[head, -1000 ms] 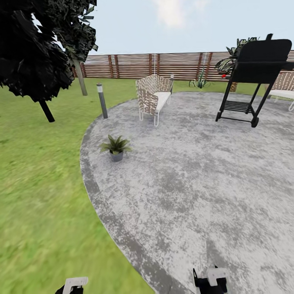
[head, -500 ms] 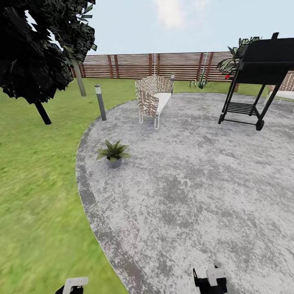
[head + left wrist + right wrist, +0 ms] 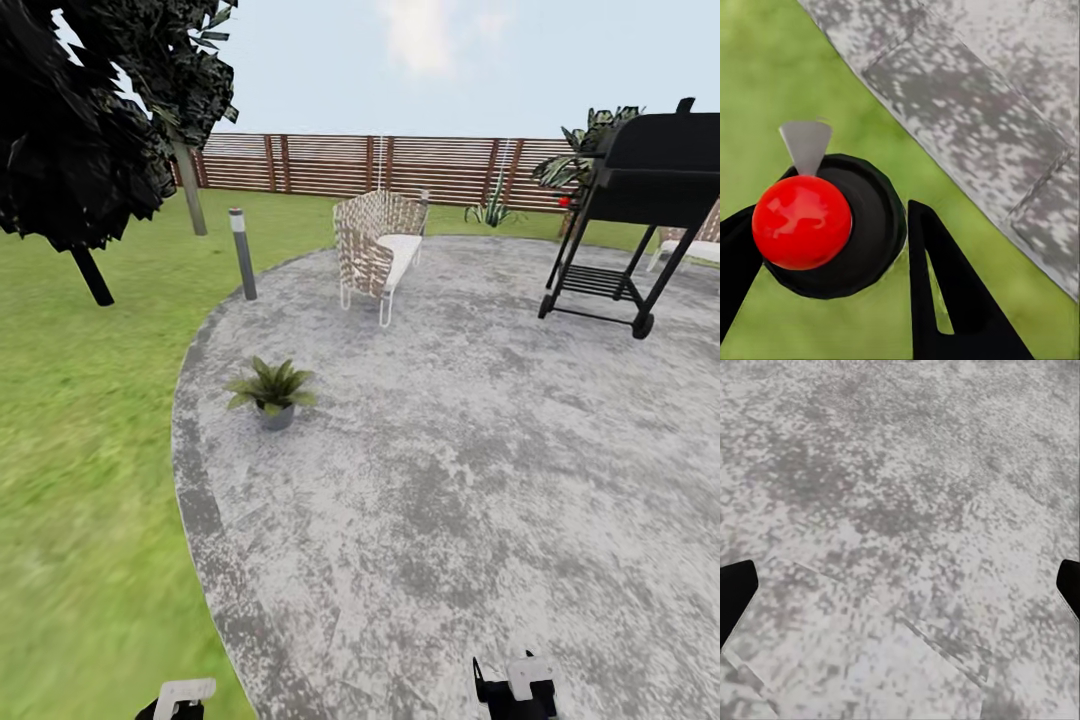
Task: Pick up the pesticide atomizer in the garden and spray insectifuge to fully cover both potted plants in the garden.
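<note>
**Driving toward the potted plant with both hands low**

Head view: one potted plant [image 3: 270,392] stands on the grey patio [image 3: 450,480] near its edge with the lawn [image 3: 80,480]. It is well ahead of the left gripper [image 3: 180,695] and further off to the left of the right gripper [image 3: 520,685]. Beyond it are a bollard lamp [image 3: 241,252], a woven chair [image 3: 375,245] and a black grill [image 3: 650,170].

Left wrist view: the two black fingers [image 3: 945,300] stand apart. A black round thing with a red ball [image 3: 801,222] sits in the gap, over grass beside the paving. I cannot tell whether the fingers press on it or merely frame it.

Right wrist view: the fingers [image 3: 735,592] are spread wide, with only bare paving between them, so this hand is released.

My judgement is that this is an approach step. It would go best by steering the base so the plant comes to lie straight ahead of the fingers, keeping the arms tucked, and stopping short of the pot.
</note>
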